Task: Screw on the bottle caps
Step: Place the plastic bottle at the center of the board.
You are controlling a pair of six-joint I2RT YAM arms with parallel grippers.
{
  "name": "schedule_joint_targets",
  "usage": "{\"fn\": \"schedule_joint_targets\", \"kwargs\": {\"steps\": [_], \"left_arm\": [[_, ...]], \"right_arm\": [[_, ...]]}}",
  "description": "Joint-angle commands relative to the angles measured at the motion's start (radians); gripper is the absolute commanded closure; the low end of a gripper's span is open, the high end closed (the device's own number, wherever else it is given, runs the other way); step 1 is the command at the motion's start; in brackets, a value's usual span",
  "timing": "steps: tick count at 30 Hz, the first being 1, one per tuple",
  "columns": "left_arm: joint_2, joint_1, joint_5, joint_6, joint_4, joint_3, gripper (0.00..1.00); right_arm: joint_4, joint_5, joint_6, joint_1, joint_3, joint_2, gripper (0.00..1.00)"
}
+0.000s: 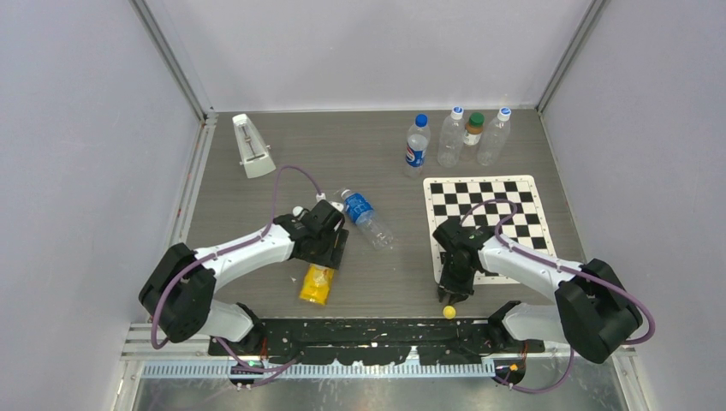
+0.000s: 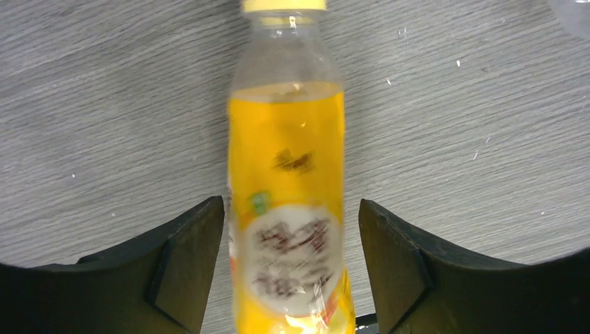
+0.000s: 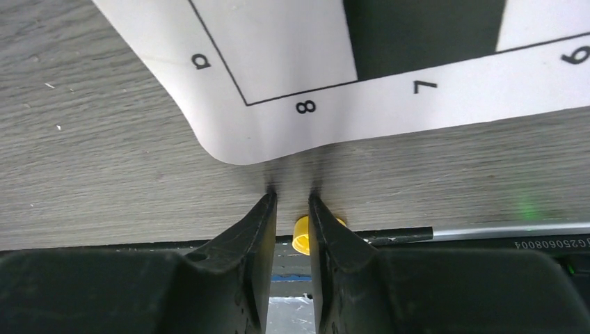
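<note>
**Yellow cap at the table's near edge**

The yellow cap lies at the table's near edge, just beyond the black base rail; the right gripper, fingers nearly together and holding nothing, hangs just over it. The left gripper, spread wide, straddles a lying yellow bottle, its label too blurred to read. The chessboard mat's corner shows "8", "7". Far back stand four bottles; a clear bottle on its side and the mat lie between.

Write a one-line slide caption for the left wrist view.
Open left claw straddles a lying yellow drink bottle on the grey table.
</note>
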Motion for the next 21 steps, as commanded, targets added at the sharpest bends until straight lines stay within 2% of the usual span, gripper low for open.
{"fn": "schedule_joint_targets", "kwargs": {"steps": [1, 3, 5, 9, 13, 16, 21], "left_arm": [[-0.056, 0.005, -0.035, -0.021, 0.039, -0.004, 0.23], [-0.068, 0.004, -0.04, -0.02, 0.032, 0.003, 0.16], [-0.08, 0.004, -0.042, -0.021, 0.018, 0.014, 0.09], [-0.115, 0.004, -0.057, -0.015, 0.008, 0.029, 0.03], [-0.153, 0.004, -0.074, -0.007, 0.014, 0.038, 0.0], [-0.179, 0.004, -0.08, 0.002, 0.003, 0.058, 0.0], [-0.232, 0.004, -0.071, 0.006, -0.004, 0.08, 0.0]], "right_arm": [[0.069, -0.027, -0.017, 0.045, 0.036, 0.036, 0.72], [0.058, -0.002, -0.024, 0.062, 0.068, 0.056, 0.72], [0.016, 0.037, -0.024, 0.073, 0.099, 0.063, 0.67], [-0.104, 0.143, 0.003, 0.078, 0.112, -0.043, 0.42], [-0.21, 0.178, 0.033, 0.079, 0.11, -0.126, 0.29], [-0.232, 0.162, 0.049, 0.078, 0.085, -0.146, 0.26], [-0.203, 0.09, 0.072, 0.096, 0.054, -0.129, 0.28]]}}
